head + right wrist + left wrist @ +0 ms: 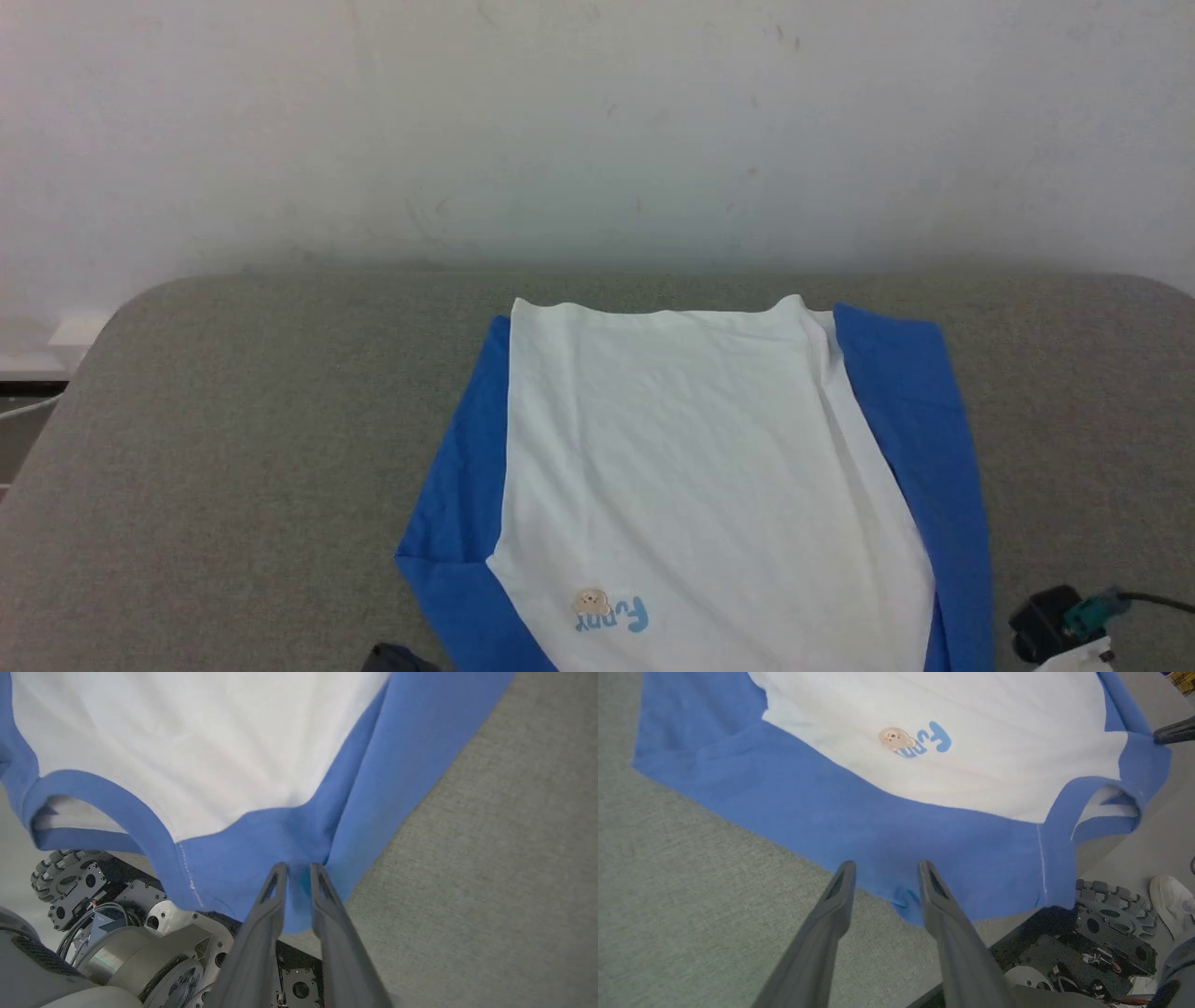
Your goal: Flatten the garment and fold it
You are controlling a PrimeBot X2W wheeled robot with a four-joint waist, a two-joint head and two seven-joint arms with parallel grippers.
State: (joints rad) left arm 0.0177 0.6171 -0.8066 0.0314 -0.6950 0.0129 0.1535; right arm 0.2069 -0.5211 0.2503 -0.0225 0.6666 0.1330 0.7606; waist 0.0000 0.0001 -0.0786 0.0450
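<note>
The garment, a soft long-sleeved shirt with a white body and royal-blue raglan sleeves, lies chest-up on the table, with its hem away from the robot and its collar end toward it. One blue sleeve runs down the robot's left side of the white panel and the other blue sleeve down the right. A small tan figure and blue lettering sit on the chest, ahead of the left jaws. The blue ribbed neckband hangs open past the table's near edge, to the left of the right jaws in the right wrist view.

The left gripper has its jaws apart, with their tips over the blue shoulder cloth just inside the garment's near edge; whether they touch the cloth cannot be told. The right gripper has its jaws drawn nearly together on the blue shoulder cloth at the other side, and creases in the fabric run in toward their tips.

The grey cloth-covered table with rounded corners spreads out to either side of the jaws. Below the right jaws is the robot's metal wheeled base. A person's white shoe rests on the floor, right of the left jaws. A plain white wall stands behind the table
</note>
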